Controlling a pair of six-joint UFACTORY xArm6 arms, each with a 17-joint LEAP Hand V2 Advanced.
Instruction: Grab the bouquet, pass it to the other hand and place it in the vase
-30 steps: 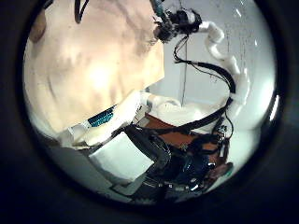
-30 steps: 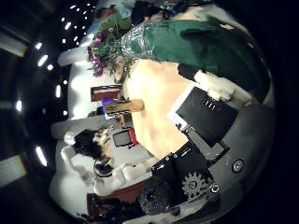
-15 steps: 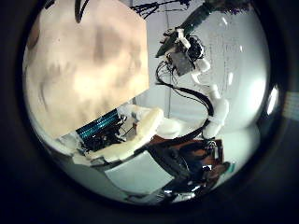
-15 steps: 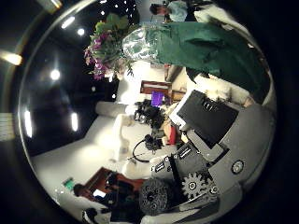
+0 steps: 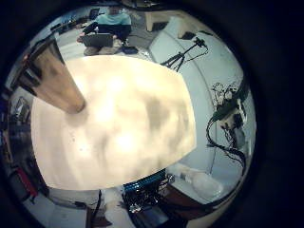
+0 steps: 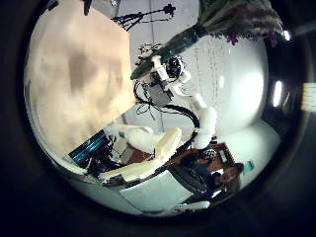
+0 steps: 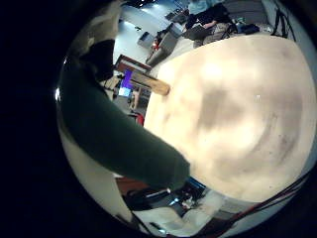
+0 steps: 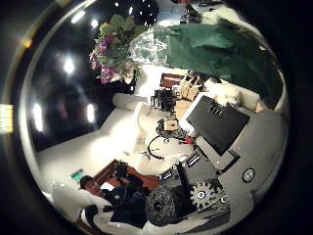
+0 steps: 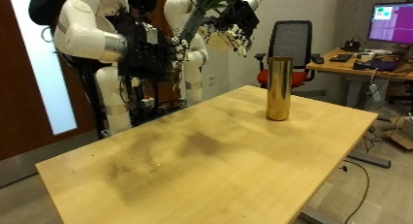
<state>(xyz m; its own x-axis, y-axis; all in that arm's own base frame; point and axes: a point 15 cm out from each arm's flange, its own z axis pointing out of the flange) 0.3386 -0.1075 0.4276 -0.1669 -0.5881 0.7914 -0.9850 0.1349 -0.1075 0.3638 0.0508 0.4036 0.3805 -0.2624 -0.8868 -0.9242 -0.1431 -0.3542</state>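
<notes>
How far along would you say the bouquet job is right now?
Done: the bouquet is off the table, lifted high. In hand: the right hand grips it by its green wrap, above and well back from the vase. Left: the vase stands upright with nothing in it, so placing remains. Whether the pass between hands has happened cannot be told from here.

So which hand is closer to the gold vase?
Left. The right hand holds the bouquet up high, well back from the vase. The left hand seems closer to the vase.
</notes>
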